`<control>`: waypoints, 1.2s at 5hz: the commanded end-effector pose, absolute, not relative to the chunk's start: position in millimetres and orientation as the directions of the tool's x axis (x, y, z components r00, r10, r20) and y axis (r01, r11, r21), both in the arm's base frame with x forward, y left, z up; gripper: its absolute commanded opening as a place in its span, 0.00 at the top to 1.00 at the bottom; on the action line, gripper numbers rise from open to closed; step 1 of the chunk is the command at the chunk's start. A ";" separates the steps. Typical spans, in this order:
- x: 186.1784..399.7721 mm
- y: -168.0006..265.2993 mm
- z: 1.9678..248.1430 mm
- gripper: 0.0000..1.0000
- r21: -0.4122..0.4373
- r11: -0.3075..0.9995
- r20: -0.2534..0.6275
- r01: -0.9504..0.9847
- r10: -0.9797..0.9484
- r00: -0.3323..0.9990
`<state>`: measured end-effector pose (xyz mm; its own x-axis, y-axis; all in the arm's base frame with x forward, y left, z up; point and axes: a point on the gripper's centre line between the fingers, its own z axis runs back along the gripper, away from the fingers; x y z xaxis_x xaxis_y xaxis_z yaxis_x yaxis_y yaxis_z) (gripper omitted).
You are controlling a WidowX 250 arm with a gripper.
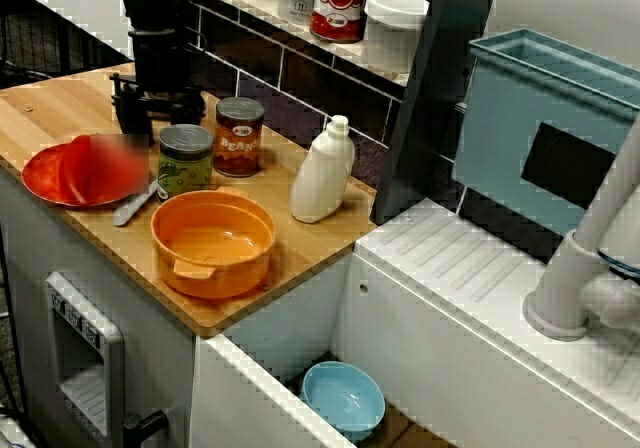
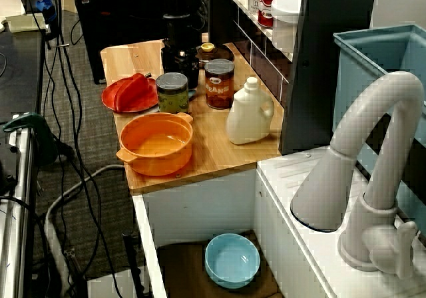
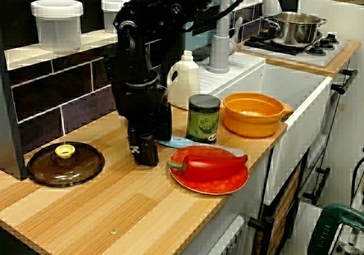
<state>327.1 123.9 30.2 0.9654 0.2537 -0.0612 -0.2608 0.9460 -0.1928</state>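
On the light wooden counter (image 3: 114, 209), your black gripper (image 3: 142, 152) stands tip-down near the glossy red bell pepper (image 3: 213, 165) on its round red plate (image 3: 211, 186).
The jaws are parted. The pepper lies on its side, stem toward the gripper, near the green-labelled tin can (image 3: 203, 118); a dark glass lid with a yellow knob (image 3: 65, 164) rests at the gripper's other side. Judge the pepper light, hollow and smooth-skinned, likely slippery; take it across the broad middle of its body, not by the thin stem.
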 end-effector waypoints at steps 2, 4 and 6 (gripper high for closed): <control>331.5 154.0 71.7 0.00 -0.121 0.964 0.101 -0.237 0.249 0.963; 331.5 154.0 71.7 0.00 -0.121 0.964 0.101 -0.237 0.249 0.963; 345.5 148.5 86.6 0.00 -0.139 0.973 0.096 -0.182 0.196 0.976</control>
<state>341.8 141.7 68.1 0.9791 0.2002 0.0367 -0.1922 0.9688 -0.1564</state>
